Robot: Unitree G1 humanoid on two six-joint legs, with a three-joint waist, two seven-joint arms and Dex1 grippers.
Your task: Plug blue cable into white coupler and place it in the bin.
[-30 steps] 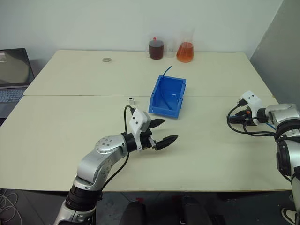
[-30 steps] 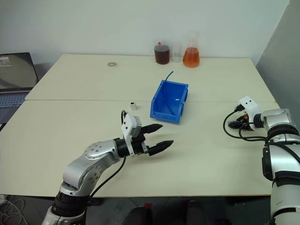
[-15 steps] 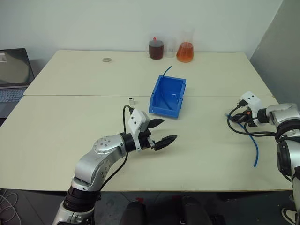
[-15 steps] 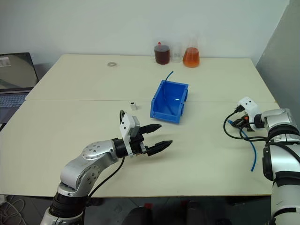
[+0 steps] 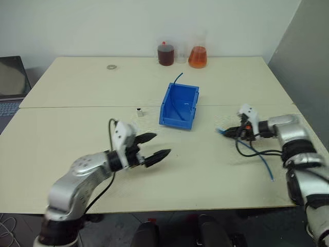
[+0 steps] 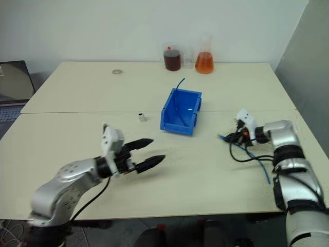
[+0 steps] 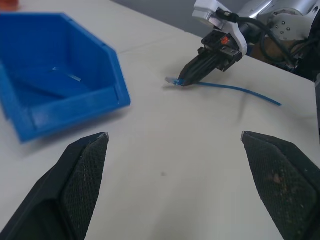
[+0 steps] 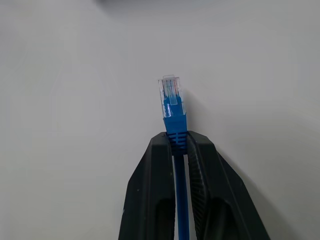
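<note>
Right end effector [image 8: 177, 150] is clamped tight on the blue cable [image 8: 173, 117], pinching it just behind the clear plug, which pokes out past the fingertips and hangs low over the counter [image 5: 205, 170]. That puts the plug to the right of the bin [image 5: 179, 105], a short way off its right wall and nearer the robot than its front lip. The rest of the cable trails back from the fingers and runs away from the bin toward the counter's near right edge.

Over on the other side, the left end effector [image 5: 153, 145] hovers with its fingers spread wide and nothing between them, in front of the bin and to its left, well apart from it.

The white coupler [image 5: 139, 110] stands alone on the counter just left of the bin, near its front corner, touching nothing.

Behind the bin, at the counter's far edge, stand a dark brown bottle [image 5: 165, 54] and an orange-filled flask [image 5: 197, 55].
</note>
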